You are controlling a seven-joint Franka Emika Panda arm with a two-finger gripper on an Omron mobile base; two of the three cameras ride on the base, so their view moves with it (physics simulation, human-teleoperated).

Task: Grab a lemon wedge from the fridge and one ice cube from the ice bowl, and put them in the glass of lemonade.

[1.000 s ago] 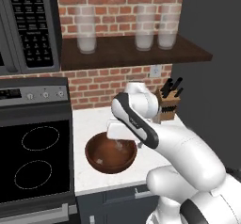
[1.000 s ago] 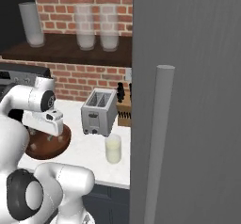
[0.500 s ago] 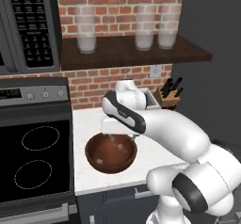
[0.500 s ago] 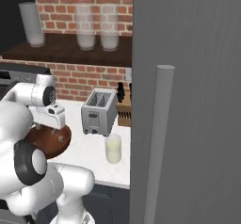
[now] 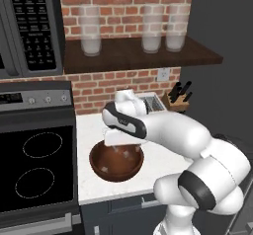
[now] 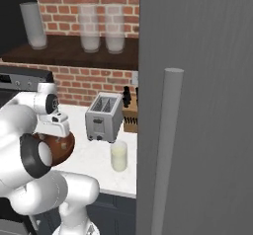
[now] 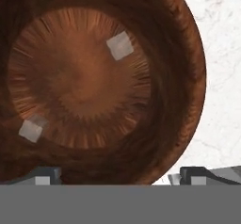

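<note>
The ice bowl (image 5: pixel 116 167), wide and dark reddish-brown, sits on the white counter beside the stove. In the hand view two ice cubes lie on its floor, one (image 7: pixel 120 46) toward the top and one (image 7: pixel 31 130) at the lower left. My gripper (image 7: pixel 117 176) hangs open just above the bowl's back side, with nothing between its fingertips (image 7: pixel 193 174). From the left base view the hand (image 5: pixel 117 139) covers the bowl's back rim. The glass of lemonade (image 6: pixel 118 156) stands in front of the toaster (image 6: pixel 104 116). The fridge (image 6: pixel 202 81) is closed, and the lemon wedge is out of view.
A black stove (image 5: pixel 34 175) lies left of the bowl, with a microwave (image 5: pixel 29 29) above it. A knife block (image 5: pixel 179 98) stands to the right of the toaster. Frosted jars (image 5: pixel 90 31) line the wooden shelf. The fridge's bar handle (image 6: pixel 165 150) rises close on the right.
The arm has swung left and the hand has stayed over the bowl. The jaws have stayed open.
</note>
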